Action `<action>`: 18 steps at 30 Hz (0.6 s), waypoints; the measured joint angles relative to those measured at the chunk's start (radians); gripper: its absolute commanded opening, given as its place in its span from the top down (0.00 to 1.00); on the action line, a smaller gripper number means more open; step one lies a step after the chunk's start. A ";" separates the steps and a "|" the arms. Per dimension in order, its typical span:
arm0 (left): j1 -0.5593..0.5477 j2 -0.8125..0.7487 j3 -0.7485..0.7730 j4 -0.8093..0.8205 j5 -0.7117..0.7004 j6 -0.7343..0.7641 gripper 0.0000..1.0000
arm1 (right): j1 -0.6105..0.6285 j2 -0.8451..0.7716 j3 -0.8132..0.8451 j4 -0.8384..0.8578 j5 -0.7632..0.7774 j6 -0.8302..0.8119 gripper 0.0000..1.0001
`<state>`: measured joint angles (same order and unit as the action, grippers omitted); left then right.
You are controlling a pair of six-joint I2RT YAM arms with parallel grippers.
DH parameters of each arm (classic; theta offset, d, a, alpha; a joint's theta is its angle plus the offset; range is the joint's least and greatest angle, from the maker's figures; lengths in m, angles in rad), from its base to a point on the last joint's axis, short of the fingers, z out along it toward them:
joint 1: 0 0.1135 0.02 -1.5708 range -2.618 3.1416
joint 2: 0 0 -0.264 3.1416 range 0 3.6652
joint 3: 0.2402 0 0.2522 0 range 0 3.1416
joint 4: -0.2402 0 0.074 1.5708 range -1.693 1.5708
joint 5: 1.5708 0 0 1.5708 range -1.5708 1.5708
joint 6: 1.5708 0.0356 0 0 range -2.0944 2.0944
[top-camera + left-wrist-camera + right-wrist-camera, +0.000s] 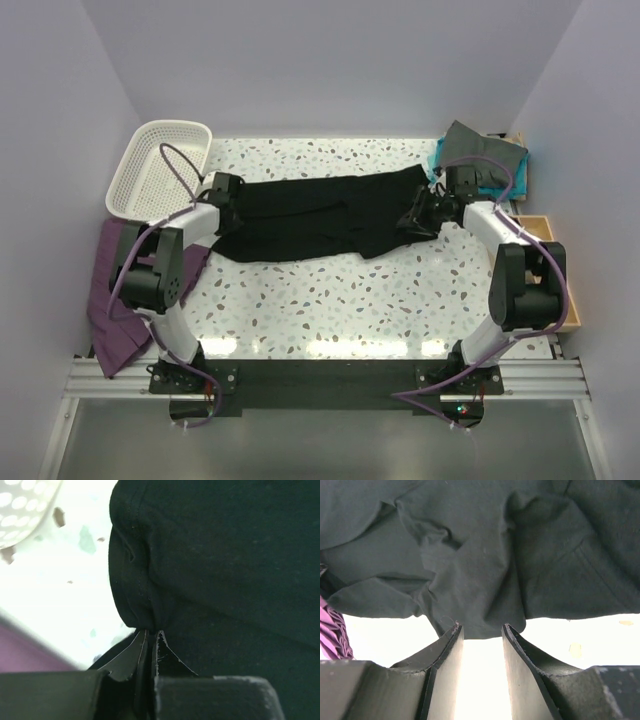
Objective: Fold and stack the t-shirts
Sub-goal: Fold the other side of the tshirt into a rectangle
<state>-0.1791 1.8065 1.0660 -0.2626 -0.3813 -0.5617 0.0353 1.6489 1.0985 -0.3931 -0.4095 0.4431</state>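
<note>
A large black t-shirt (320,218) lies stretched across the middle of the table. My left gripper (222,192) is at its left end; in the left wrist view the gripper (150,632) is shut on a pinched fold of the black t-shirt (225,555). My right gripper (425,215) is at the shirt's crumpled right end. In the right wrist view that gripper (480,630) is open, and the hem of the black t-shirt (480,570) reaches just to its fingertips (452,635). A dark grey t-shirt (482,150) lies on a teal one (437,160) at the back right.
A white lattice basket (135,185) stands at the back left, near my left arm. Purple cloth (112,300) lies on the table's left side. A wooden compartment box (553,232) sits along the right edge. The speckled tabletop (350,300) stretches in front of the shirt.
</note>
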 measured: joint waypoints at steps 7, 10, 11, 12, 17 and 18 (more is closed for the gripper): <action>0.000 -0.140 -0.039 -0.089 0.015 0.010 0.57 | 0.004 0.020 -0.020 -0.001 -0.013 -0.012 0.60; 0.000 -0.179 -0.062 -0.119 0.043 0.023 0.54 | 0.004 0.034 -0.024 -0.003 -0.023 -0.018 0.59; 0.000 -0.187 -0.070 -0.125 0.053 0.024 0.57 | 0.004 0.036 -0.026 -0.003 -0.026 -0.019 0.60; 0.000 -0.194 -0.080 -0.129 0.063 0.025 0.62 | 0.004 0.037 -0.027 -0.003 -0.028 -0.020 0.60; 0.000 -0.231 -0.138 -0.154 0.132 0.029 0.61 | 0.004 0.037 -0.028 -0.003 -0.027 -0.023 0.59; 0.000 -0.235 -0.142 -0.154 0.147 0.029 0.61 | 0.004 0.037 -0.029 -0.003 -0.026 -0.024 0.58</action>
<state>-0.1787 1.5711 0.9241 -0.4171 -0.2344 -0.5327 0.0391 1.6859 1.0695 -0.3962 -0.4355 0.4191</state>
